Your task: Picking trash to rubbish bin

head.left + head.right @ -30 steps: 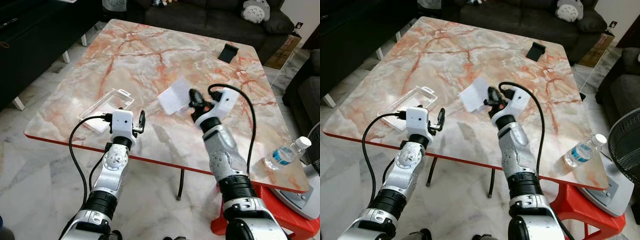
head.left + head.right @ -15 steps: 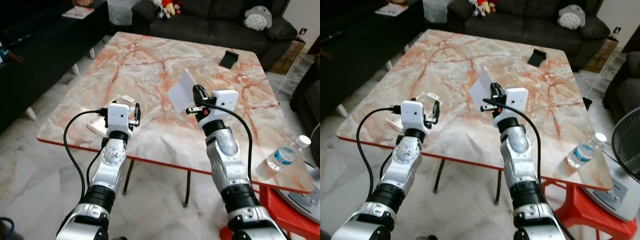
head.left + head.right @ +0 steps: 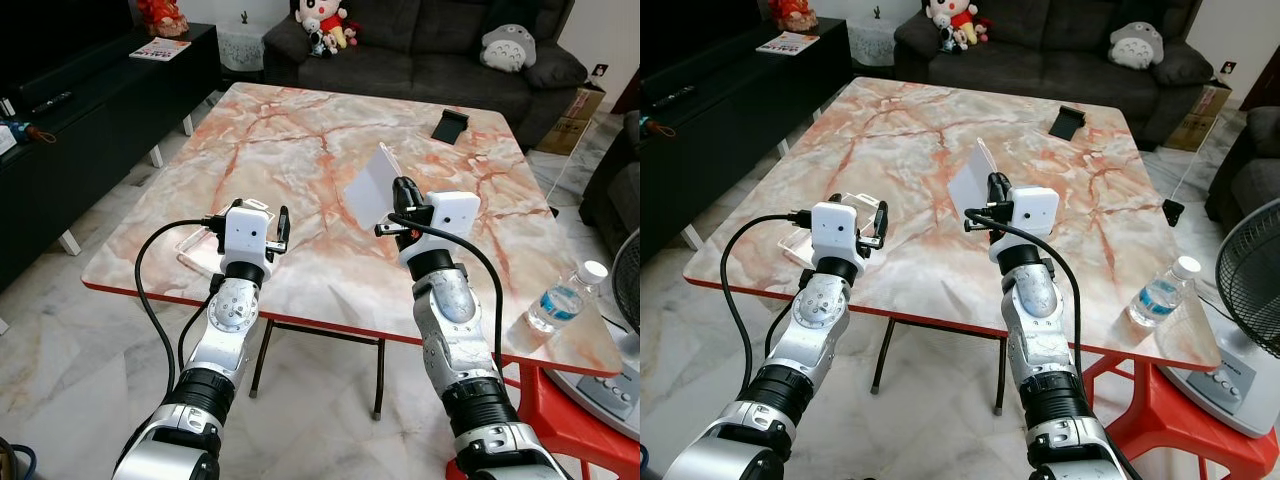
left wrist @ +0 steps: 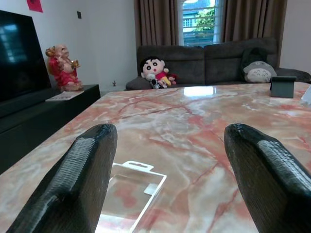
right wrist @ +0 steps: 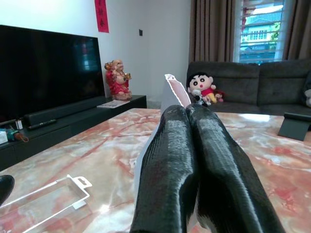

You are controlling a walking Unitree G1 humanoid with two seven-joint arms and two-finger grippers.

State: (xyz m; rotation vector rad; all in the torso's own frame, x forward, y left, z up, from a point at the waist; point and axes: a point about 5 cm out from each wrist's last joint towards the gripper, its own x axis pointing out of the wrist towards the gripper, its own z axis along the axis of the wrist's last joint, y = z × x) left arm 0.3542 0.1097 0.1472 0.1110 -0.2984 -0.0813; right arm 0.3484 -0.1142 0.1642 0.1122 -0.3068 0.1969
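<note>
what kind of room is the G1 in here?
Most likely a home living room. A dark sofa with soft toys stands behind the marble table, and a big television sits on a low black cabinet. A floor fan stands to the robot's right.

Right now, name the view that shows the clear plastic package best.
The left wrist view: the clear plastic package lies flat on the table, between the left gripper's open fingers. The eye views hide most of it behind that gripper; the right wrist view catches it at the corner.
</note>
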